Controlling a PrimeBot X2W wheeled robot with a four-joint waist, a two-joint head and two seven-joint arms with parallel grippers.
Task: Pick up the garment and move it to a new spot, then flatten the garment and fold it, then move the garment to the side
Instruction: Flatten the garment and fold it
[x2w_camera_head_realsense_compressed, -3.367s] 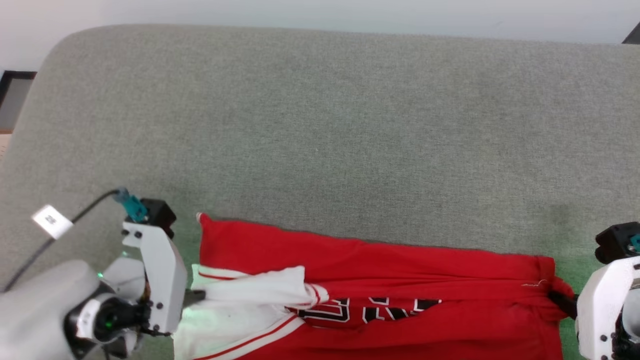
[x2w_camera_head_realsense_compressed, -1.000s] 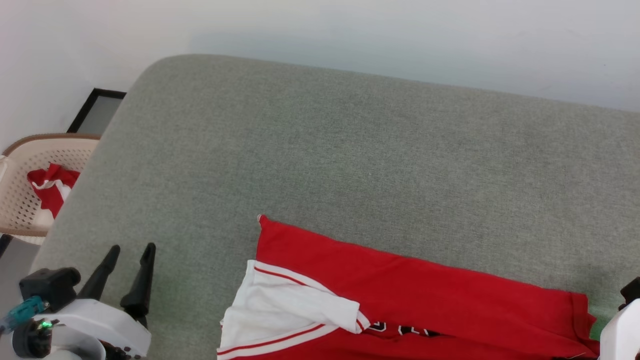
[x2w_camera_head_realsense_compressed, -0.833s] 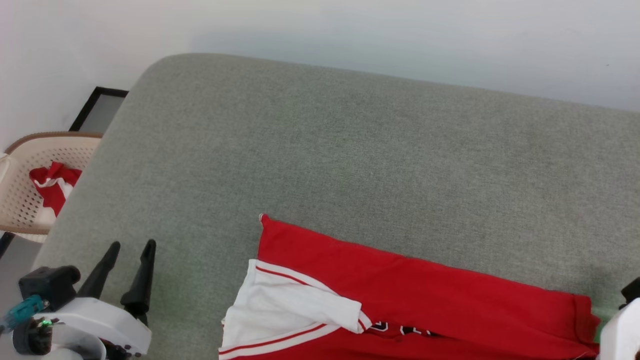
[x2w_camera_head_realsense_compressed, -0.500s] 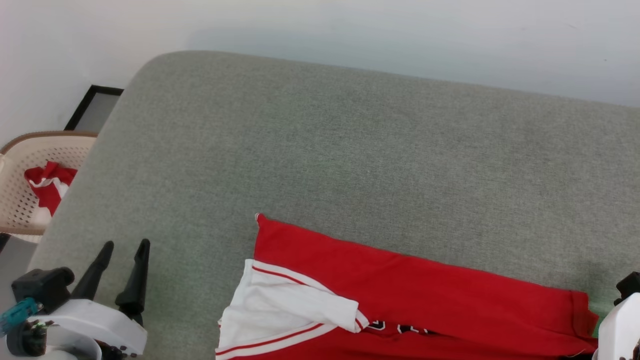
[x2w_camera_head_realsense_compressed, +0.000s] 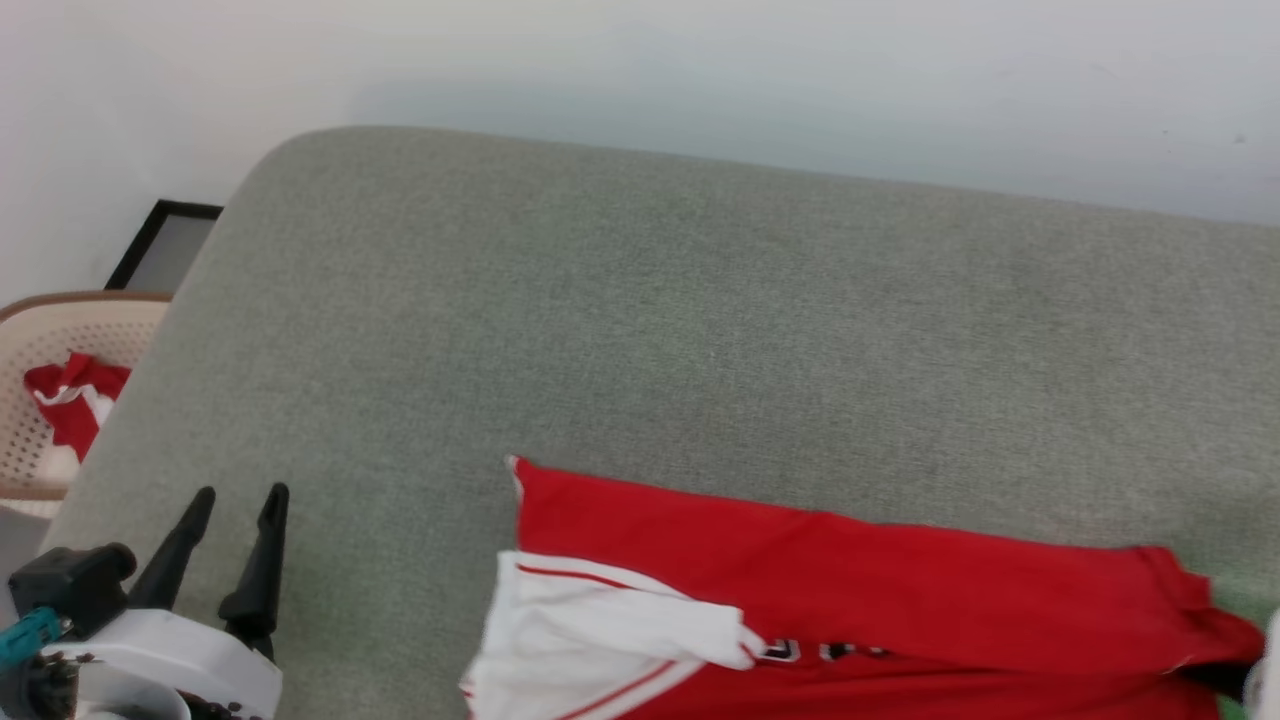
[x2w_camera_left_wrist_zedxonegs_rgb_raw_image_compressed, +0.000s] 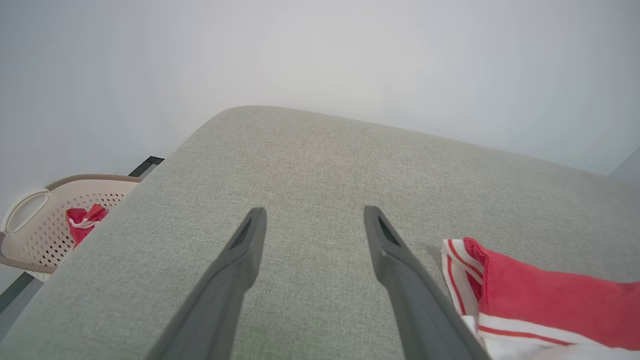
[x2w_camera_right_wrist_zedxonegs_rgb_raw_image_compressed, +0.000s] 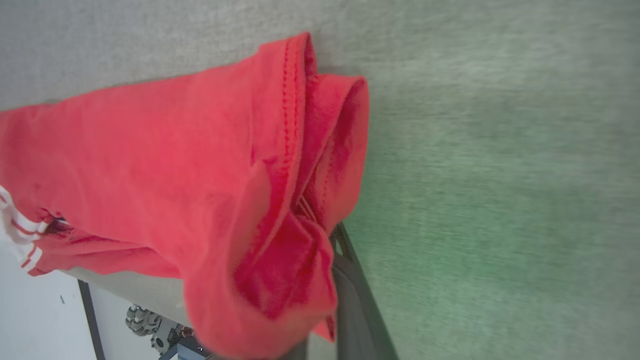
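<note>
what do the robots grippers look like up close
The left gripper has two long, dark grey, tapering fingers on a white housing with a black block and a teal connector. The right gripper shows a similar dark finger.

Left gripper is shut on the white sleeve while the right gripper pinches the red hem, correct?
No. The left gripper stands open over the bare grey cushion, apart from the garment, as the left wrist view shows. The right gripper does pinch its red hem.
</note>
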